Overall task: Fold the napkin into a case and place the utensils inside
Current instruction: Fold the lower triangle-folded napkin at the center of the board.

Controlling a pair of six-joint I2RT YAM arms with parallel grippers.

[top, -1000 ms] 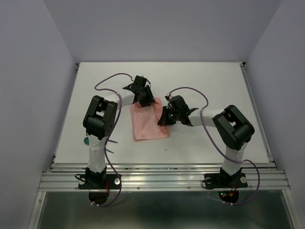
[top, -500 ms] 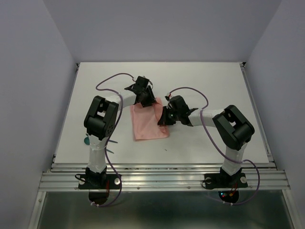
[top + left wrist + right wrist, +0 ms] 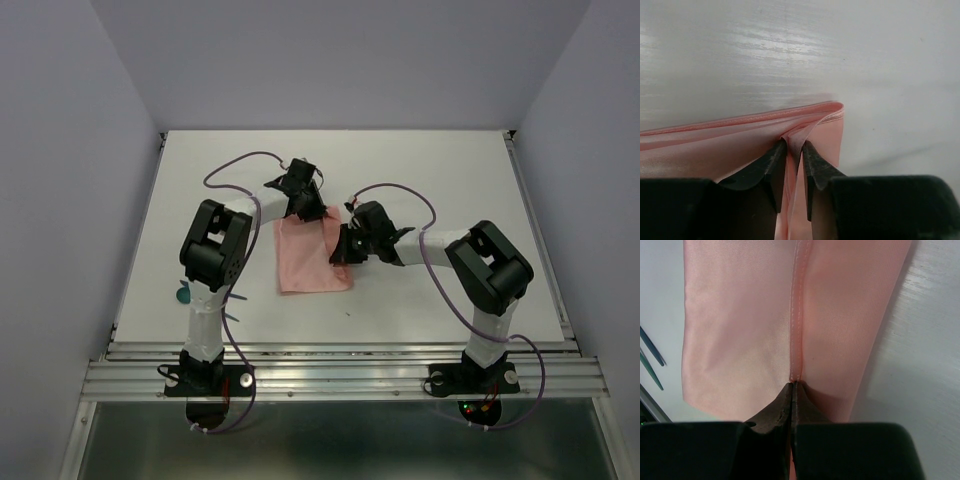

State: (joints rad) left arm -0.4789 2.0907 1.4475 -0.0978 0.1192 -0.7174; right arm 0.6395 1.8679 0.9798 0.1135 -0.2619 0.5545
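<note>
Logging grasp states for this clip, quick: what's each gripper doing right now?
Left gripper: jaws nearly together, pinching a raised fold of the napkin.
Right gripper: shut on the napkin's stitched hem.

The napkin (image 3: 310,262) is hemmed between left arm (image 3: 213,245) and right arm (image 3: 490,265).

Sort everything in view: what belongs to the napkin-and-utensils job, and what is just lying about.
Job:
- napkin, partly folded
- left end effector, on the napkin's far edge
- right end effector, on its hem
- teal utensils

Lying about:
- purple cables
- table
- metal rail
</note>
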